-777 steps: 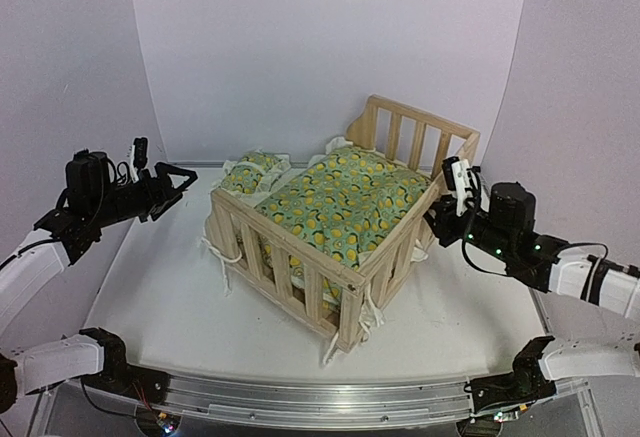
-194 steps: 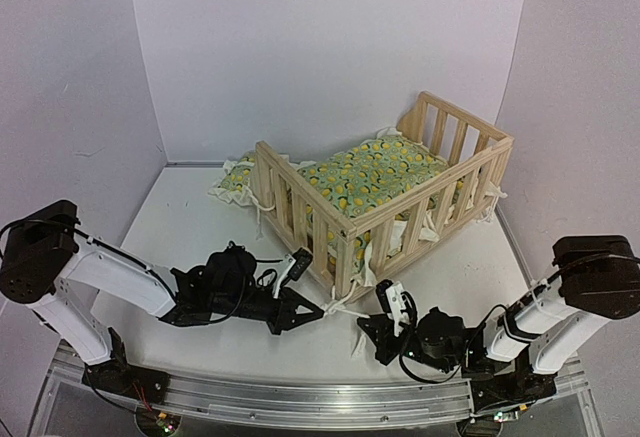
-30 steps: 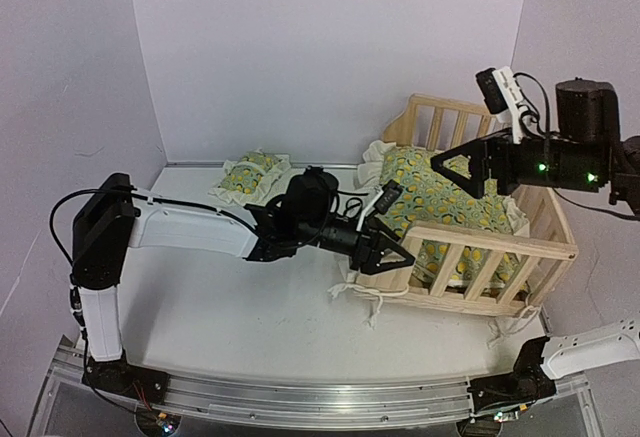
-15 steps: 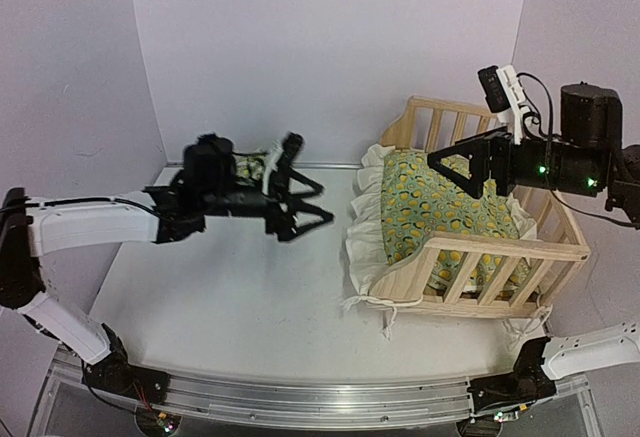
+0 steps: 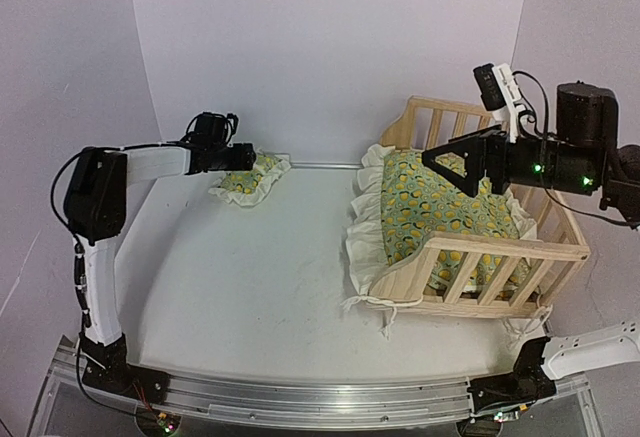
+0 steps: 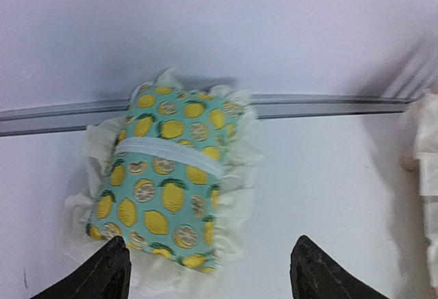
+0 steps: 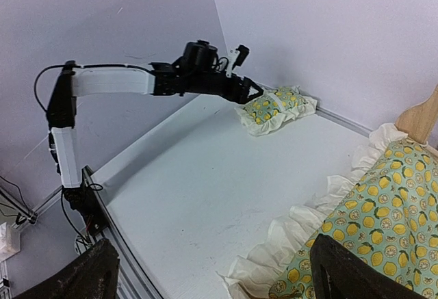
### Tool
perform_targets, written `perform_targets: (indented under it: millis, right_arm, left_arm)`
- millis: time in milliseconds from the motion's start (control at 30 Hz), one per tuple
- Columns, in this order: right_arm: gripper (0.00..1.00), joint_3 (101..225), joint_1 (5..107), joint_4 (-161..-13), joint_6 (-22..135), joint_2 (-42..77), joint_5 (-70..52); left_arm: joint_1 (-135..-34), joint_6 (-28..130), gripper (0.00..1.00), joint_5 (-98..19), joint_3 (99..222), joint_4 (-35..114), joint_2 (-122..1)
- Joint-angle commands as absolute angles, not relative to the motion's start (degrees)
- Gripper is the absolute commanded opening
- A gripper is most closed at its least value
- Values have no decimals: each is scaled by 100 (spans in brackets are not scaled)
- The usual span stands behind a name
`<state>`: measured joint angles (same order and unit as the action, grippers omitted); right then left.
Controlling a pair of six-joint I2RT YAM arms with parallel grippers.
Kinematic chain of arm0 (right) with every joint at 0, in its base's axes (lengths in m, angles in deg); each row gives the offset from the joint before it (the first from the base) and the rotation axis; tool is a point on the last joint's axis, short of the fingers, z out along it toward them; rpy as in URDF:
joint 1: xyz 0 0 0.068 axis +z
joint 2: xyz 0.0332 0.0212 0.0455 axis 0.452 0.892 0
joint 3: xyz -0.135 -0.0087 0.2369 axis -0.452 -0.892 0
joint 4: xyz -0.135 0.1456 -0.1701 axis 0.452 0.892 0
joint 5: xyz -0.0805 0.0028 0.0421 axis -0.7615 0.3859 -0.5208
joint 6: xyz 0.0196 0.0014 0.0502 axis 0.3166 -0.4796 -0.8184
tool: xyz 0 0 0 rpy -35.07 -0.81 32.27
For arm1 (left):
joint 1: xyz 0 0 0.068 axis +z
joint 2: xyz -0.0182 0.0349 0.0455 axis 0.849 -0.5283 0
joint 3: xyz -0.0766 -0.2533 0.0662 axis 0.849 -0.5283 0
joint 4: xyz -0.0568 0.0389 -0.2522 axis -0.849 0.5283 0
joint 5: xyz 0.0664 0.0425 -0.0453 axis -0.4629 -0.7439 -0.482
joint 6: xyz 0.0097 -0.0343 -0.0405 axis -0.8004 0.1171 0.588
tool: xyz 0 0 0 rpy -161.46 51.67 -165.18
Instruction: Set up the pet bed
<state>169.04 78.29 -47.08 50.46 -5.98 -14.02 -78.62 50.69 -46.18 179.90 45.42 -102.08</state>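
Note:
The pet bed's pine frame (image 5: 500, 249) stands at the right of the table, its slatted front rail toward me. Its lemon-print cushion (image 5: 440, 207) lies tilted inside, and the cream ruffle (image 5: 362, 232) spills out on the left. The small matching pillow (image 5: 250, 177) lies on the table by the back wall at the left. My left gripper (image 5: 245, 157) hovers just over it, open; in the left wrist view the pillow (image 6: 164, 183) lies ahead of the empty left gripper (image 6: 212, 271). My right gripper (image 5: 455, 162) hangs open above the cushion (image 7: 383, 230), holding nothing.
Walls close in the table at the back and on both sides. A metal rail (image 5: 300, 402) runs along the near edge. White tie strings (image 5: 375, 307) trail from the bed's near left corner onto the table.
My left gripper has left the bed's near left corner and swung across the table to the back left, over the pillow. The right gripper has hardly moved in the last second.

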Motion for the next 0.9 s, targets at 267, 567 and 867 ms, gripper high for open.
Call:
perform_targets:
  millis: [267, 567, 867]
  right_arm:
    - [98, 16792, 7836, -5051, 4924, -654, -1202]
    - [98, 16809, 7836, -5250, 4835, -386, -1483]
    - [98, 16806, 7830, -5731, 4373, -2, -2268]
  left_arm:
    - [-8008, 3616, 82, -6059, 20893, 5468, -12898]
    - [-7980, 3837, 23, -5934, 20923, 6178, -12902]
    - [-7780, 5474, 0, -2595, 18516, 5091, -9819]
